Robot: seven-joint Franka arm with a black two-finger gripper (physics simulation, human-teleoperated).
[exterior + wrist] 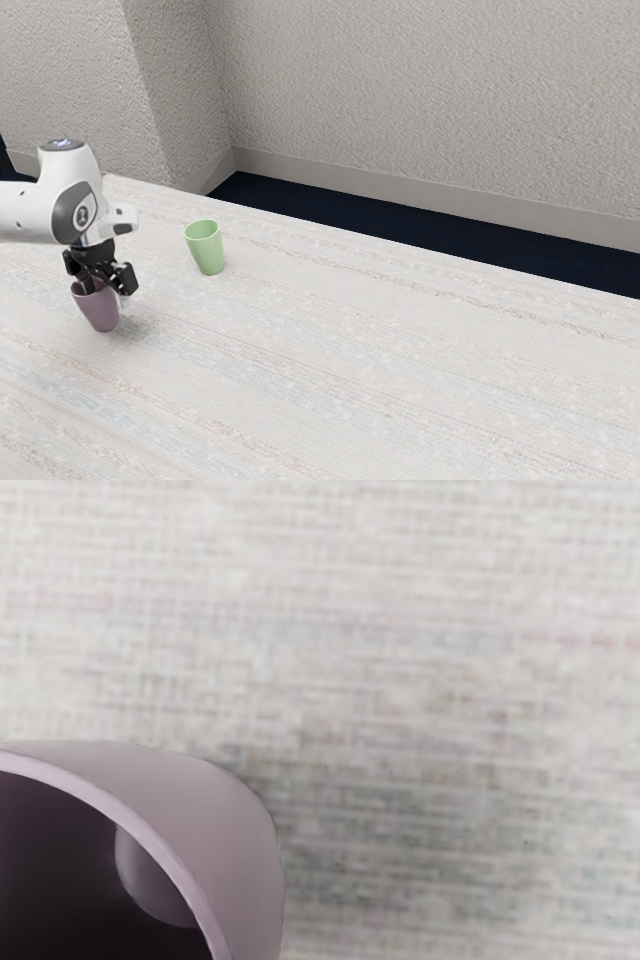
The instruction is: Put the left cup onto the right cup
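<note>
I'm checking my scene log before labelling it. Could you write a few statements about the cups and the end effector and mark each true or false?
1. The end effector is at the rim of the purple cup. True.
2. The green cup is stacked on the purple cup. False: it stands apart from it on the table.
3. The green cup lies on its side. False: it stands upright, mouth up.
4. The green cup is toward the exterior view's right of the purple cup. True.
</note>
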